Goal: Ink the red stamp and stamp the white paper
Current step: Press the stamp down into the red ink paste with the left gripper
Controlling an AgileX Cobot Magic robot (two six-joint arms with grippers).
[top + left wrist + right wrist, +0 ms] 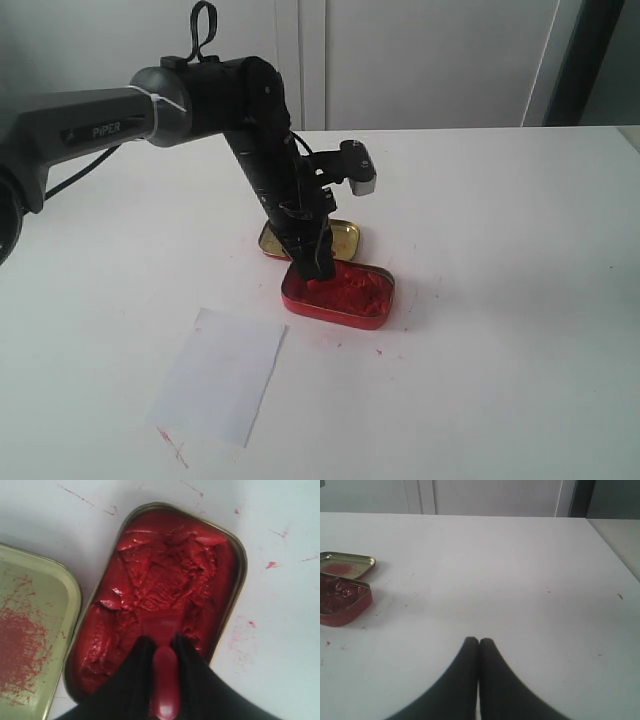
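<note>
My left gripper (161,641) is shut on the handle of the red stamp (165,685), and the stamp's square base presses into the lumpy red paste of the oblong red tin (165,580). In the exterior view the left gripper (312,272) reaches steeply down into that tin (340,297); the stamp itself is hidden there behind the fingers. The white paper (218,373) lies flat on the table, nearer the camera and to the left of the tin. My right gripper (479,640) is shut, holds nothing, and hovers over bare table well away from the tins.
A gold-coloured tin lid (340,238) with a red smear lies just behind the red tin, touching it; it also shows beside the tin as the lid (35,630). Small red ink marks (170,445) dot the white table near the paper's front corner.
</note>
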